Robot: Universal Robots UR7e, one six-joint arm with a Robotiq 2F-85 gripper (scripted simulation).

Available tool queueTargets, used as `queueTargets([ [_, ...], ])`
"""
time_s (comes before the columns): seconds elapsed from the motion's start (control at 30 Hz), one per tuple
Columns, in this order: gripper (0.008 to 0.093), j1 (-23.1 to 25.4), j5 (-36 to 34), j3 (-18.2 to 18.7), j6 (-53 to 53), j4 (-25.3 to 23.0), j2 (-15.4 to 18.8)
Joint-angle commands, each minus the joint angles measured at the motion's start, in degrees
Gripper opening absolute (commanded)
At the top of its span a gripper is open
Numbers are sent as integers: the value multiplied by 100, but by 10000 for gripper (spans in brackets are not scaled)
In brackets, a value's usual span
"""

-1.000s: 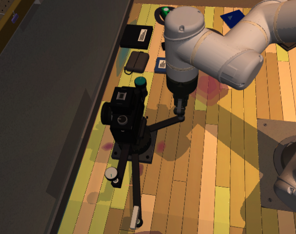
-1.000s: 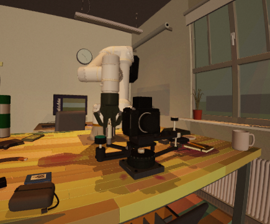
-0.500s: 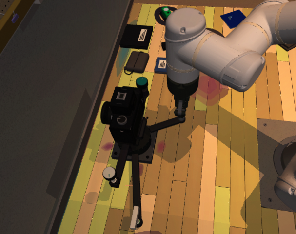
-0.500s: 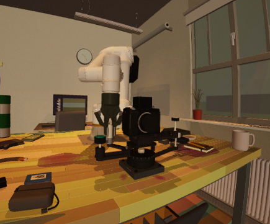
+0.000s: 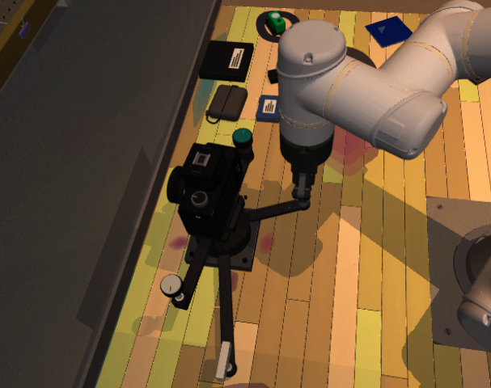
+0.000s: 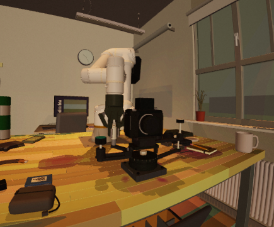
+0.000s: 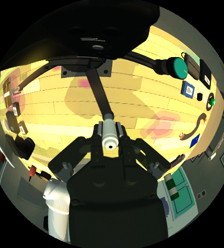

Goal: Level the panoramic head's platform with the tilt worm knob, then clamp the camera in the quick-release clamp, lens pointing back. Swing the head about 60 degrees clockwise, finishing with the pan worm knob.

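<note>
Near the table's long edge stands the panoramic head [image 5: 222,242] [image 6: 143,160] on its square base plate, with the black camera [image 5: 203,188] [image 6: 144,121] sitting on its platform. Several arms reach out from the head. One arm ends in a green-capped knob [image 5: 242,138] [image 6: 100,140] [image 7: 177,67], one in a white-faced knob [image 5: 170,286], and a long one in a pale handle [image 5: 223,361]. My gripper [image 5: 302,194] [image 6: 113,133] [image 7: 109,134] comes straight down on the fourth arm's end, and its fingers are closed around the upright pale handle [image 7: 109,133] there.
A dark pouch [image 5: 227,102] [image 6: 32,199], a black book [image 5: 226,60], a blue box [image 5: 268,108] [image 6: 38,179] and a green button [image 5: 275,21] lie beyond the head. A mug [image 6: 245,142] stands at the table's corner. The robot's base [image 5: 484,267] is to the right.
</note>
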Motion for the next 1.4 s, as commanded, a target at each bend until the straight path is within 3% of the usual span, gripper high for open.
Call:
queueTargets([
  [0.0, 80, 17, 10, 6, 11, 19, -17],
  [1.37, 80, 964, 10, 193, 959, 100, -284],
])
